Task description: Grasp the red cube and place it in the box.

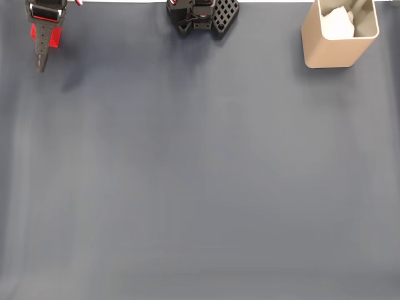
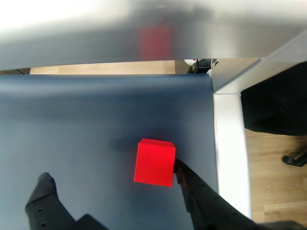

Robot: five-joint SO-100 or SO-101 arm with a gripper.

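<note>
One red cube (image 2: 154,162) is seen in the wrist view, resting on the dark blue mat (image 2: 86,124) between the two black fingers of the gripper (image 2: 112,176). The jaws are spread apart. One fingertip (image 2: 181,171) is touching, or all but touching, the cube's right face as that view shows it; the other fingertip (image 2: 44,182) is well apart from the cube's left face. No clamping is seen, and the cube sits flat on the mat, not lifted.

In the fixed view the gripper (image 1: 42,47) is found at the far left corner of the mat (image 1: 200,175), pointing down, with the red cube (image 1: 52,37) partly hidden behind one black finger. The black latticed robot base (image 1: 203,15) is at the top centre. The beige box (image 1: 337,37) stands upright well away from the gripper, at the opposite top corner, beyond the base. Something pale is seen inside its mouth; what it is cannot be told.

Progress is judged as early. The approach is done and the cube is bracketed, but the grasp is not yet made. Left to do: closing on the cube, lifting, carrying it across to the box, and release above the mouth.

A risk is noted: with one finger already at the cube and the other far off, closing is likely to push the cube sideways before it is pinched. The mat's edge and white table border (image 2: 229,143) lie close beside the gripper.
</note>
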